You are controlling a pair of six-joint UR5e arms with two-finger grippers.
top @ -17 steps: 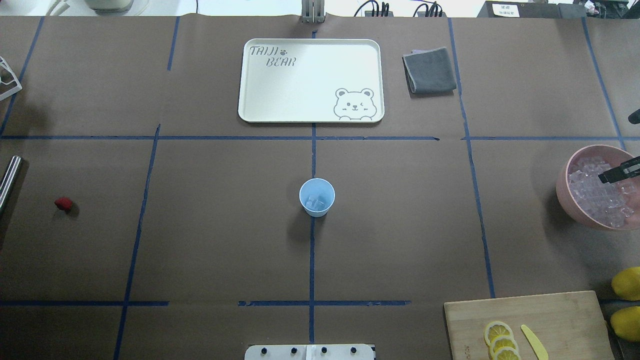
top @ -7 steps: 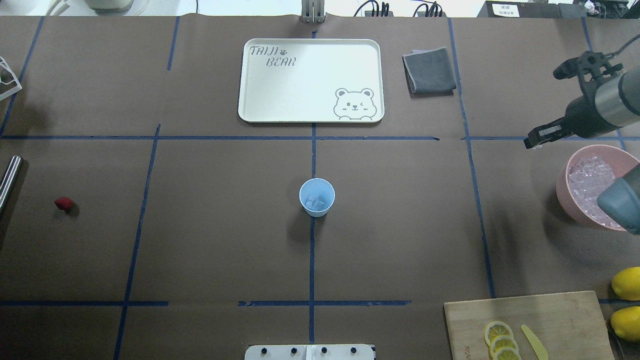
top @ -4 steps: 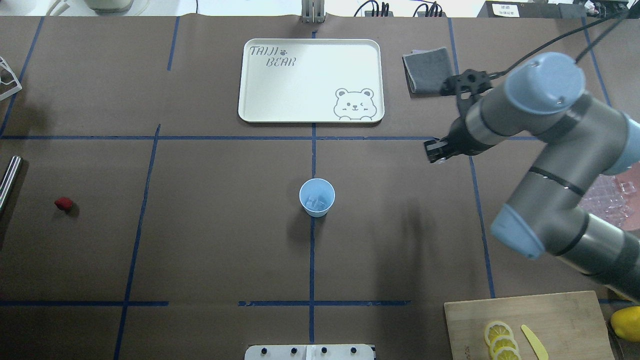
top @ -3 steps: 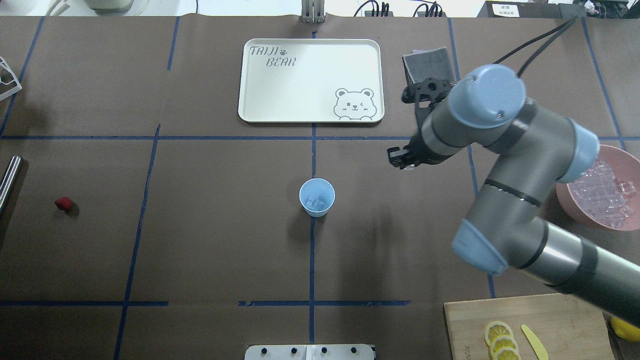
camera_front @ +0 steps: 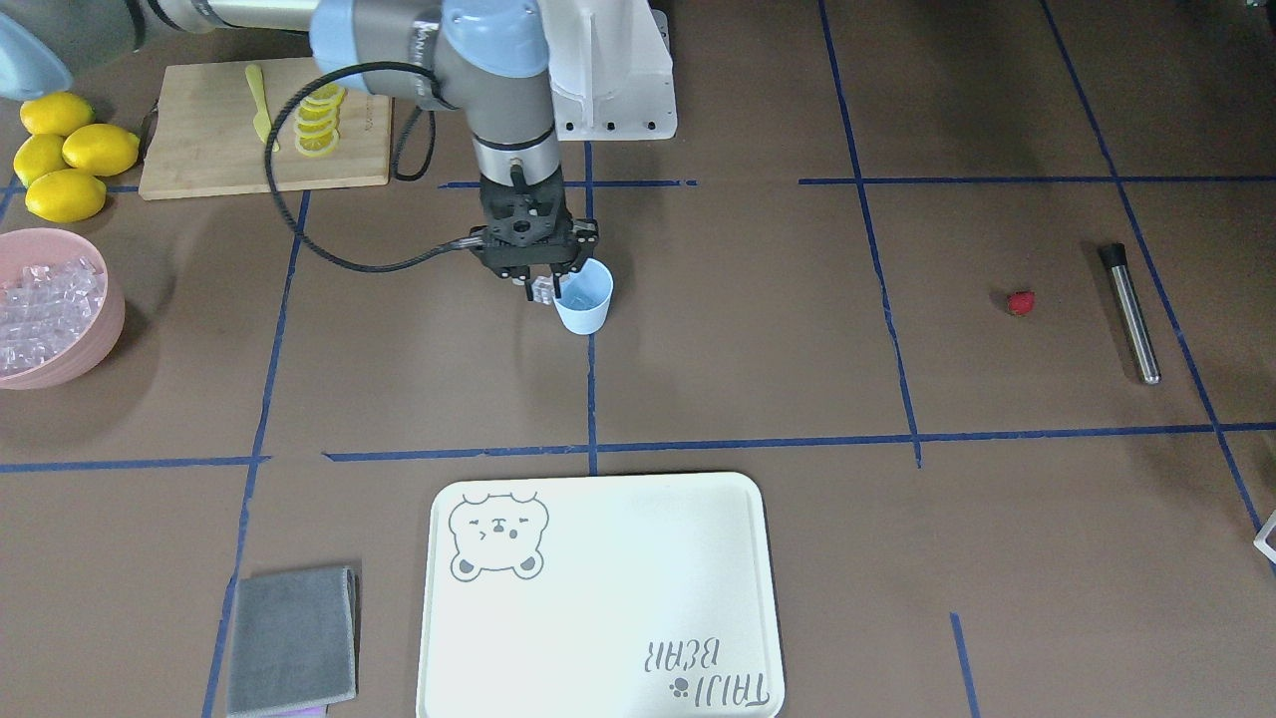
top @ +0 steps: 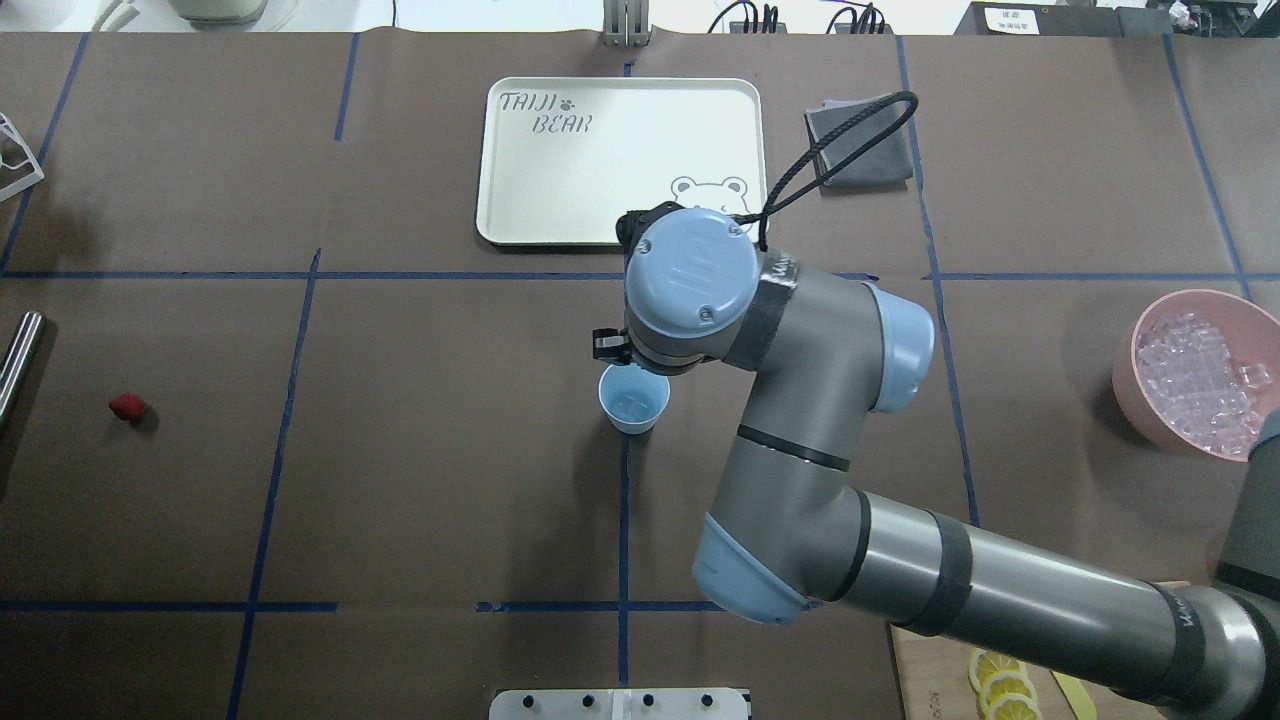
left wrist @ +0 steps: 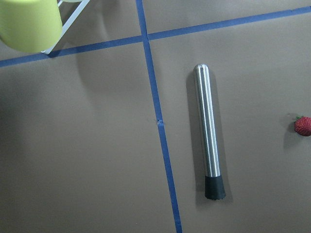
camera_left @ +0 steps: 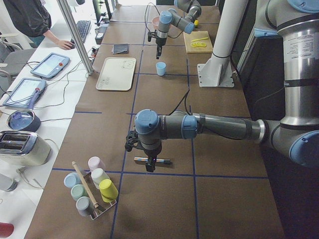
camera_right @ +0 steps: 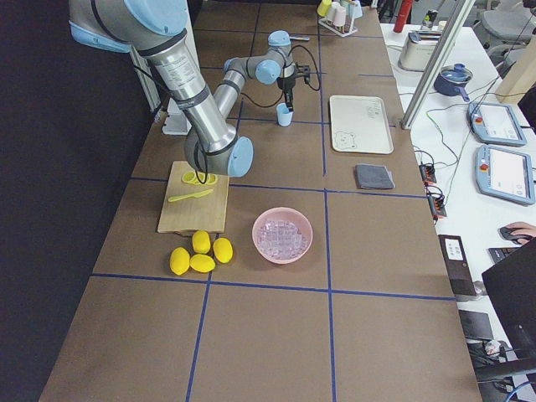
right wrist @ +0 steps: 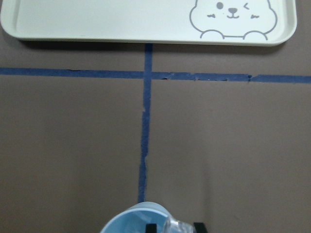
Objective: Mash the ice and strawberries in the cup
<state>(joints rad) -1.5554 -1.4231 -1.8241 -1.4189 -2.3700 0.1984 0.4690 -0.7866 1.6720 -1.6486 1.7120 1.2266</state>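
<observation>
Big swing: the right arm point(top: 800, 400) has come in from the far right and now hangs over the table's middle, beside the bear tray point(top: 560, 200). The pink bowl point(top: 1125, 375) of ice sits at the right edge. Overhead, the wrist hides the right gripper point(camera_front: 545, 287). Its own camera shows it just above the cup point(camera_front: 588, 309) rim, fingers pinched on one ice cube point(right wrist: 178, 225). The left gripper point(camera_left: 147, 164) shows only from the side, so I can't tell its opening. Its camera looks down on a steel rod point(left wrist: 208, 136) and the strawberry point(left wrist: 302, 125), far left, well apart from the cup.
</observation>
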